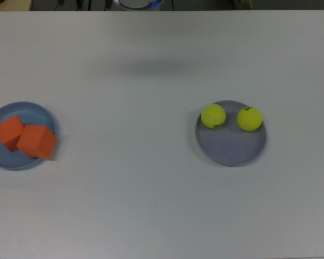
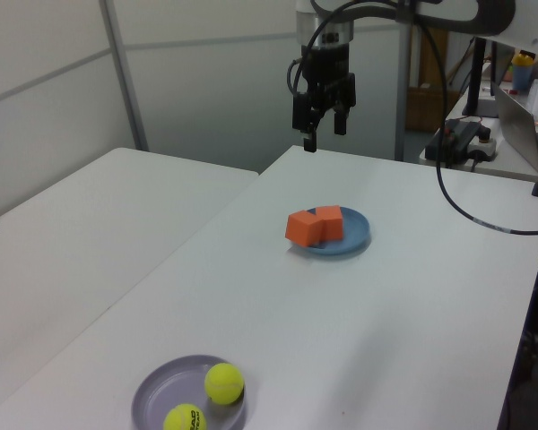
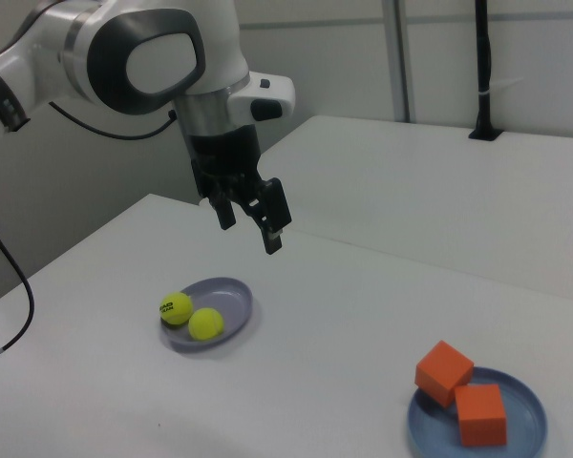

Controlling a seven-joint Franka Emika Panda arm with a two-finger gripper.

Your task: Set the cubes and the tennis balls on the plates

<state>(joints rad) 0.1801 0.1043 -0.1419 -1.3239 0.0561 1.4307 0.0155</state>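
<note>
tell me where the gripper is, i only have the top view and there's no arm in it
Observer: The gripper hangs empty and open, high above the table; the right view shows nothing between its fingers.
Operator: is it over one of the plates
Observer: No. In the left view the gripper hangs beyond the blue plate, toward the table's far edge.
Operator: do both cubes sit flat
Observer: Not both. In the right view one orange cube leans over the blue plate's rim; the other cube lies flat inside.
</note>
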